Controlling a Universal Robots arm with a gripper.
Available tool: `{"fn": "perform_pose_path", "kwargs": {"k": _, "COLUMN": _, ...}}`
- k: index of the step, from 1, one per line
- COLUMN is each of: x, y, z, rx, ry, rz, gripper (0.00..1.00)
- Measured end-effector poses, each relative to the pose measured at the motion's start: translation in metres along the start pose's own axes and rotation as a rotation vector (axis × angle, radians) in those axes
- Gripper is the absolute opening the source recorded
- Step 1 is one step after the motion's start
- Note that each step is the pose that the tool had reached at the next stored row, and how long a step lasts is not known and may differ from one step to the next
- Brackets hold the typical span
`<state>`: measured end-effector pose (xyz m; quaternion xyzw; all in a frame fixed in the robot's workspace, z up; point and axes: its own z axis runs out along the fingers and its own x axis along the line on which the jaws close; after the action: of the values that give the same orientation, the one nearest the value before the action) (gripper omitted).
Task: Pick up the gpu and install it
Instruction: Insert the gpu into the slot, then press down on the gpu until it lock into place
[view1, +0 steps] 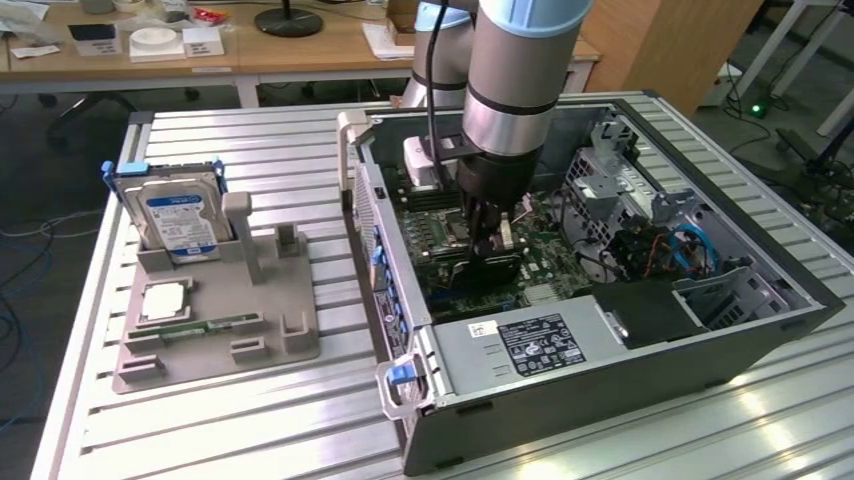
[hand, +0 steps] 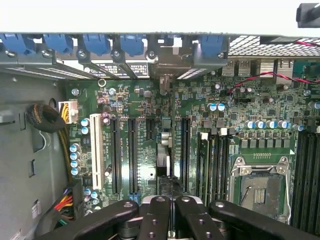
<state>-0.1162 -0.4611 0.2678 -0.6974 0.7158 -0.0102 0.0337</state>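
Reaching down into the open dark-grey computer case (view1: 747, 345), the black two-fingered gripper (view1: 487, 232) is clamped tight on the gpu (view1: 483, 268), a thin dark card held upright on edge above the green motherboard (hand: 145, 107). That edge-down pose suits pressing it into the long black expansion slots (hand: 132, 155) beneath. Outside the case, a silver hard drive (view1: 176, 222) stands in a grey tray (view1: 214, 345); its blue-white label is unreadable.
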Motion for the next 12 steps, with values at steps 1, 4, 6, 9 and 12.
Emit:
{"fn": "perform_pose_path", "kwargs": {"k": 1, "x": 0.000, "y": 0.0000, "z": 0.0000, "rx": 0.0000, "ry": 0.0000, "rz": 0.000, "gripper": 0.11}}
{"fn": "perform_pose_path", "kwargs": {"k": 4, "x": 0.000, "y": 0.0000, "z": 0.0000, "rx": 0.0000, "ry": 0.0000, "rz": 0.000, "gripper": 0.11}}
{"fn": "perform_pose_path", "kwargs": {"k": 6, "x": 0.000, "y": 0.0000, "z": 0.0000, "rx": -0.0001, "ry": 0.0001, "rz": 0.000, "gripper": 0.11}}
{"fn": "perform_pose_path", "kwargs": {"k": 9, "x": 0.000, "y": 0.0015, "z": -0.0002, "rx": -0.0001, "ry": 0.0000, "rz": 0.000, "gripper": 0.11}}
{"fn": "perform_pose_path", "kwargs": {"k": 12, "x": 0.000, "y": 0.0107, "z": -0.0007, "rx": -0.0001, "ry": -0.0001, "rz": 0.000, "gripper": 0.11}}
